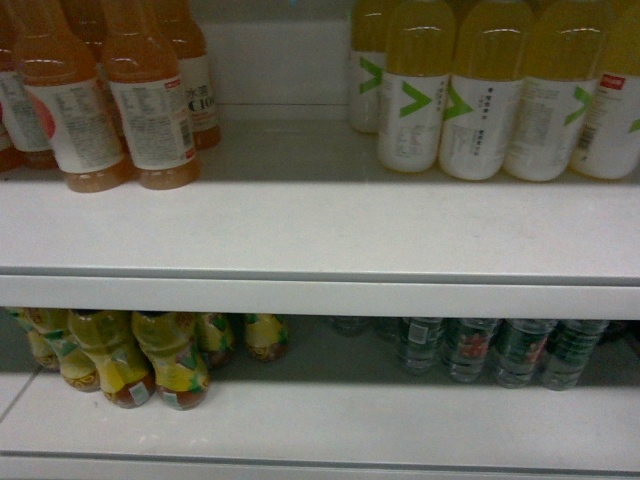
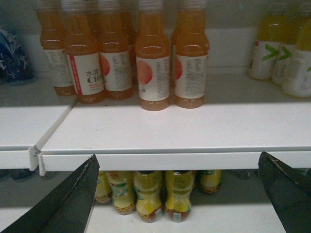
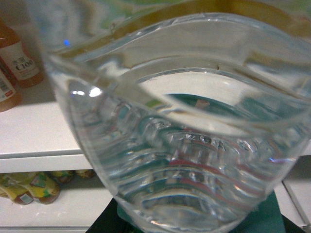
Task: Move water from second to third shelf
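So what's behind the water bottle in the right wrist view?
The water bottle fills the frame. Beside it show a white shelf, orange bottles and yellow bottles below. Everything directly behind it is covered, and so is part of the right pincer.

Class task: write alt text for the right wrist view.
A clear ribbed water bottle fills the frame, very close to the camera. Behind it at left are white shelves with orange drink bottles above and yellow ones below.

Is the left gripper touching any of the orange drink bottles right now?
Apart. Left wrist view: left gripper fingers sit below the shelf edge, orange bottles stand farther back.
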{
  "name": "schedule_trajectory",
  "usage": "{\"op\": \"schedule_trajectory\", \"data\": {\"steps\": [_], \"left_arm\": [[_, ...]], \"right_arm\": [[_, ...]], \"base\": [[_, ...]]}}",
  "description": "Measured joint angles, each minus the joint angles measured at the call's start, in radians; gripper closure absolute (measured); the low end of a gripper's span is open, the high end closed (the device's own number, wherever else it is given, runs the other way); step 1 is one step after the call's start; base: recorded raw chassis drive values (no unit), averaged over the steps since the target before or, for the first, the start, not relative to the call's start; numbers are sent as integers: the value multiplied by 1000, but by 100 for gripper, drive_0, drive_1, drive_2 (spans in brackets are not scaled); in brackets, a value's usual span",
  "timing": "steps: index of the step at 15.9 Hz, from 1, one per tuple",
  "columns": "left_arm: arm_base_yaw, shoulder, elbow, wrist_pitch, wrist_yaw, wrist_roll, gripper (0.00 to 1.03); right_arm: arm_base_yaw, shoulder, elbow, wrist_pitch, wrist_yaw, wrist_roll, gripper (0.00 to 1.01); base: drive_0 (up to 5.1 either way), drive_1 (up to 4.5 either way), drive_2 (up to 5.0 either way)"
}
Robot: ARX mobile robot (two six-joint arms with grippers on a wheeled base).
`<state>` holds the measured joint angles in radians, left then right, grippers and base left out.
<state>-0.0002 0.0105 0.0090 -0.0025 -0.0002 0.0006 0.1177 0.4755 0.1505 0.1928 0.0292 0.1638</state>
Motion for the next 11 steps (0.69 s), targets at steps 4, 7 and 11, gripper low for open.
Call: {"op": "schedule_trajectory", "data": {"steps": [4, 7, 11], "left_arm": [[0, 0, 0, 1, 0, 0, 5], [0, 0, 0, 0, 0, 0, 5], [0, 0, 0, 0, -1, 0, 5]], "right_arm": [[0, 0, 0, 0, -2, 0, 66], [0, 0, 0, -1, -3, 0, 66], [0, 0, 0, -1, -2, 0, 66]], "base": [[-500, 246, 246], [-497, 248, 248], [-498, 246, 246]]}}
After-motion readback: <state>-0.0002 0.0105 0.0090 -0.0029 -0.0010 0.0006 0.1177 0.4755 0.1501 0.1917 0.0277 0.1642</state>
